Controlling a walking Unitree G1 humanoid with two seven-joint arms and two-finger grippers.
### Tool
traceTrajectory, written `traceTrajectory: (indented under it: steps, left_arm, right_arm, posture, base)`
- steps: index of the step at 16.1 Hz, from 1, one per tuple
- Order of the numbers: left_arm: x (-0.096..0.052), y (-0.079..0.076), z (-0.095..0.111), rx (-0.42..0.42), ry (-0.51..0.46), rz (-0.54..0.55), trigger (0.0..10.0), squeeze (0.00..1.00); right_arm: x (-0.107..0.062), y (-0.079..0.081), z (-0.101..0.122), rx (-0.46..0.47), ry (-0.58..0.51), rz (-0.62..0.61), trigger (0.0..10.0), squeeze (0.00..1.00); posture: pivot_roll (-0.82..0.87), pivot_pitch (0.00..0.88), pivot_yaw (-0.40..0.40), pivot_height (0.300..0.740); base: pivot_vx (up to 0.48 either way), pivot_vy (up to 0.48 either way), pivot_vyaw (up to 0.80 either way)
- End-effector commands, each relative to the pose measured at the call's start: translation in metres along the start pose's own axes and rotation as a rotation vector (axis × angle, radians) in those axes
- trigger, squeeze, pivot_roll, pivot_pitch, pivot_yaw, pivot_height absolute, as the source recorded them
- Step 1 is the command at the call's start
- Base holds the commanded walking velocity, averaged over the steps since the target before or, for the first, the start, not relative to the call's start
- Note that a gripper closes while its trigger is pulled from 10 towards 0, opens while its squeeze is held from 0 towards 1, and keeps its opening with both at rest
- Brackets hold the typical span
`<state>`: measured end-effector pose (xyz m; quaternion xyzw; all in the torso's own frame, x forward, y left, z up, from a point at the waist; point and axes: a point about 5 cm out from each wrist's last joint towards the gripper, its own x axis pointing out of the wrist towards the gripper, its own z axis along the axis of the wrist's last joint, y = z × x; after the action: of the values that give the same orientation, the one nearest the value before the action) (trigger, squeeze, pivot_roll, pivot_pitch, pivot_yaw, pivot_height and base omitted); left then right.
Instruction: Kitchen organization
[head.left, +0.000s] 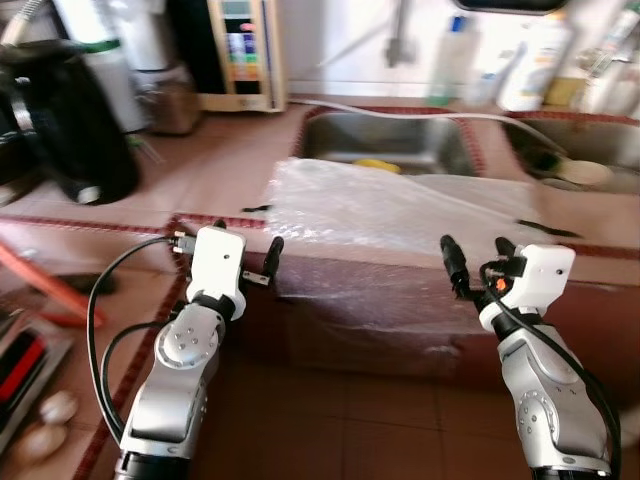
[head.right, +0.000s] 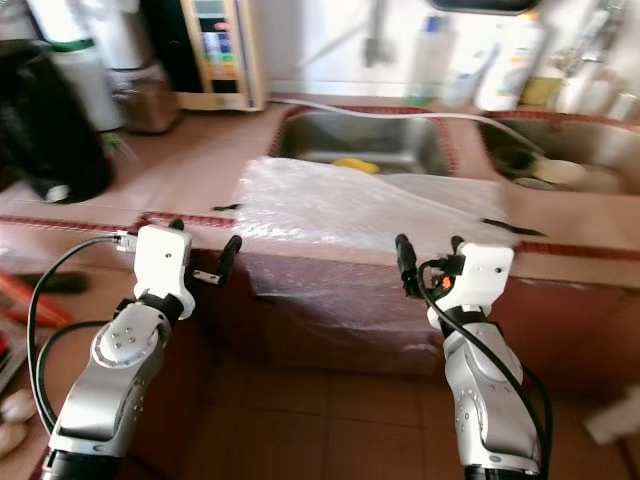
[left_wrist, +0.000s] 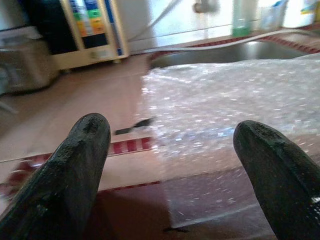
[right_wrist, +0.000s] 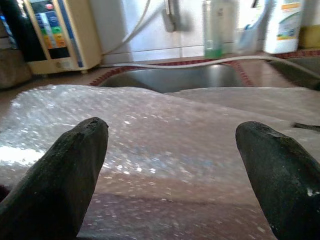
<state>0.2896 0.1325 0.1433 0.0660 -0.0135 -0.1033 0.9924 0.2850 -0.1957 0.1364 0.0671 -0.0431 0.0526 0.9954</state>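
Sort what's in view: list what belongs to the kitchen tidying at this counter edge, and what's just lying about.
Likely in play:
bubble wrap sheet, draped over the counter edge
left hand, open, at the sheet's left edge
right hand, open, at its front edge

Just lying about:
sink with a yellow item
bottles behind it
cream appliance
black appliance
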Motion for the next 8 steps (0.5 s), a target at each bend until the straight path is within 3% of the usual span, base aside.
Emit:
traceTrajectory:
  steps: [1,3,8]
  left_arm:
    - [0.0000,0.0024,-0.0021,-0.003,0.015,0.013,10.0,0.00]
    - [0.0008,-0.0004,-0.0021,-0.009,0.011,-0.032,10.0,0.00]
    - [0.0014,0.0032,0.0008,-0.031,0.003,-0.019,10.0,0.00]
  right_arm:
    - [0.0040,0.0014,0.0008,-0.008,0.012,0.009,10.0,0.18]
    - [0.0071,0.0075,0.0029,-0.007,0.011,0.050,10.0,0.18]
    - [0.0127,0.0093,-0.0002,0.012,0.003,0.044,10.0,0.18]
  posture:
    - [-0.04,0.030,0.000,0.740]
    - [-0.02,0.037,-0.016,0.740]
    - [-0.01,0.023,0.004,0.740]
  base:
    - [0.000,0.000,-0.80]
    - [0.000,0.000,-0.80]
    - [0.000,0.000,-0.71]
